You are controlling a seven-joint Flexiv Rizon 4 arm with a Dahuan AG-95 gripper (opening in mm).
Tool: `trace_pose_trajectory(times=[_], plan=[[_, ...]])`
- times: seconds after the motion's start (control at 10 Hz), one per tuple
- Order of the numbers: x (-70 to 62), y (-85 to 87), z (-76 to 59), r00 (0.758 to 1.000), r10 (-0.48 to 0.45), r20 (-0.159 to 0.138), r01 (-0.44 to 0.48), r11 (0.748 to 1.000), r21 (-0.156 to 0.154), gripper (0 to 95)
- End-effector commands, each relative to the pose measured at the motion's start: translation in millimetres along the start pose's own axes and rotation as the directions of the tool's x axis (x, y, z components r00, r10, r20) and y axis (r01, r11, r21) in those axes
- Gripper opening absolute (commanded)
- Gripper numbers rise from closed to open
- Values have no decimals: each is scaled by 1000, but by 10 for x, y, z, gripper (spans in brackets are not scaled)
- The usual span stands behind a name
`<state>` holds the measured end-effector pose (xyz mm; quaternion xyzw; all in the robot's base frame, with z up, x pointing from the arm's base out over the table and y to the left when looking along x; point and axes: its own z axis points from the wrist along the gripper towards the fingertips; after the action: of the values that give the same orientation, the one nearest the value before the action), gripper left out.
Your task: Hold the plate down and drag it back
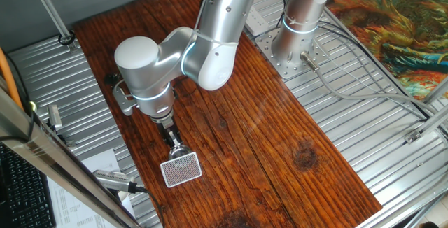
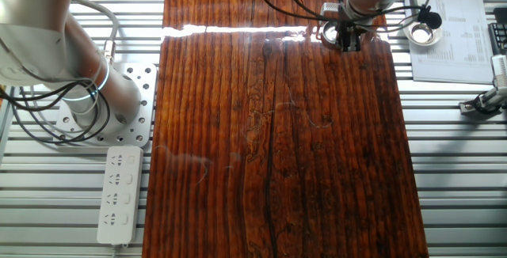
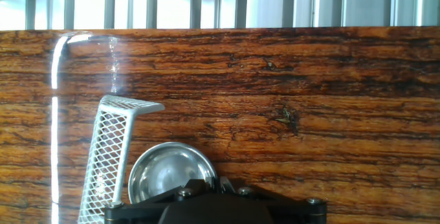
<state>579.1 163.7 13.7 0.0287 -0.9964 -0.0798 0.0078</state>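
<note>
Your pictures carried no brand or label that could be read; the printed paper sheet (image 2: 455,36) right of the wooden board (image 2: 277,131) was too small to make out. In the hand view, the latticed card (image 3: 110,157) lay at the left, and just right of it, touching or nearly so, sat the plate (image 3: 168,172), its near rim hidden under the gripper body. One fixed view showed you the card (image 1: 181,169) and part of the plate by the gripper (image 1: 176,148). The other fixed view showed both, small, beside the gripper (image 2: 347,38) at the board's far edge. Your arm (image 1: 203,43) reached down steeply, wrist bent over the card's end. The fingers stood nearly closed.
</note>
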Motion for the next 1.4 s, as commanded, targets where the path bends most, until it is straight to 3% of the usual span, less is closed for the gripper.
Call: trace_pose_trajectory(times=[0.1, 1.4], plan=[[-4, -7, 6, 1000, -1, 1, 1, 1000, 1, 0], [-9, -119, -17, 1000, -16, -2, 16, 1000, -2, 0]])
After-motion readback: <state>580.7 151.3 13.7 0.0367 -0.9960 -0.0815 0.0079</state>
